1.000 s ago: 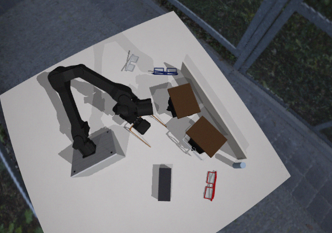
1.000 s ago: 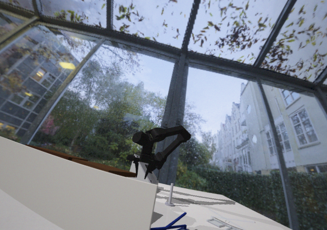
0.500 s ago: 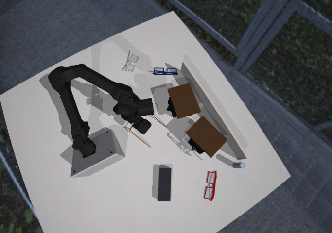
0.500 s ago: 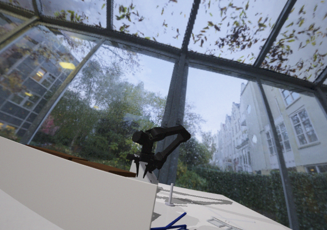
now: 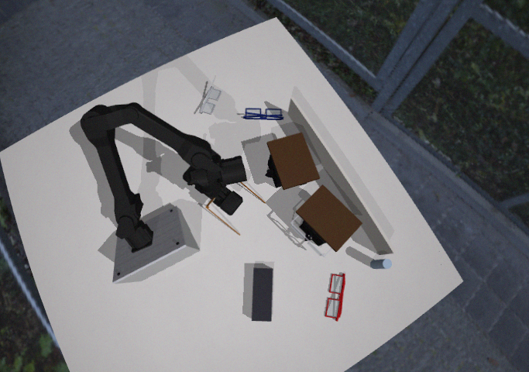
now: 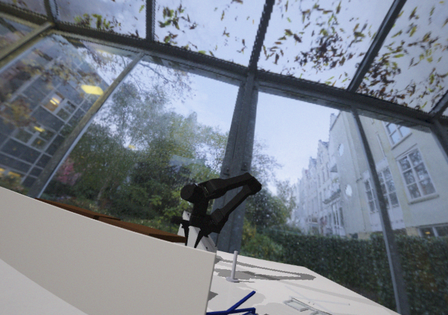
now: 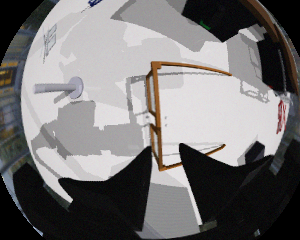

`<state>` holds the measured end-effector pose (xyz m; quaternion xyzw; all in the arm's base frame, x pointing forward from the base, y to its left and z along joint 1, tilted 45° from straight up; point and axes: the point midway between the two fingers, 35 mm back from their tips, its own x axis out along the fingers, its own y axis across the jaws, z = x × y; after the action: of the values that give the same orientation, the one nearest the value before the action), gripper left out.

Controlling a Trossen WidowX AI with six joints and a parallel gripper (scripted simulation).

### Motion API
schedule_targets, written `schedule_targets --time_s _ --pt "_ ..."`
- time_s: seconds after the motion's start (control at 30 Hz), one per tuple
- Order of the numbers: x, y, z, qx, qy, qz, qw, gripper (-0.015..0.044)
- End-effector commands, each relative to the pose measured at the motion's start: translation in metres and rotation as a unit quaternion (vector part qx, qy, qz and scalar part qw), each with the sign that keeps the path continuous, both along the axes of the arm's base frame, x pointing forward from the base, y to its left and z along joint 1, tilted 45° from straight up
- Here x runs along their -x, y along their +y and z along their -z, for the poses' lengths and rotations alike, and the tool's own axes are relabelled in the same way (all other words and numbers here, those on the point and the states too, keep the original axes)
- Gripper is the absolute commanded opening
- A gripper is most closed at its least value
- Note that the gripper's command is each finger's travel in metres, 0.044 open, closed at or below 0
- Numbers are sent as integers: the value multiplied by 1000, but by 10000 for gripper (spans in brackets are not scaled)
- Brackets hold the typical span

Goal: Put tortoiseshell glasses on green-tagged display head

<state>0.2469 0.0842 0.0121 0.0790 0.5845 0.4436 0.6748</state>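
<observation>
The tortoiseshell glasses [image 5: 223, 220] [image 7: 156, 100], orange-brown, have both temples spread open, pointing toward the heads. My gripper [image 6: 191, 245] [image 7: 165, 148] is partly open and empty, above one end of the glasses' front; in the wrist view that corner shows between the fingers, and one finger covers part of a temple. The arm hides the front in the top view. The green-tagged black head [image 5: 273, 173] [image 7: 220, 17] stands under a brown slab and wears no visible glasses. The other head [image 5: 310, 234] has clear-framed glasses on it; its slab hides much of it.
A pale panel [image 5: 350, 197] [image 6: 120, 252] stands behind the heads. Blue glasses [image 5: 262, 116], clear glasses [image 5: 207, 105], red glasses [image 5: 341, 297], a dark box [image 5: 262, 294] and a light-blue cylinder [image 5: 386, 263] are around. A grey post [image 6: 233, 265] [image 7: 55, 88] stands on a round foot.
</observation>
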Motion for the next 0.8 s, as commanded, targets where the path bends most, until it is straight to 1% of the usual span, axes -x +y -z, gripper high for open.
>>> schedule_targets --time_s 0.0,0.77 --pt "3 6 7 -3 7 1 1000 140" --pt "8 27 27 -5 8 1 1000 140"
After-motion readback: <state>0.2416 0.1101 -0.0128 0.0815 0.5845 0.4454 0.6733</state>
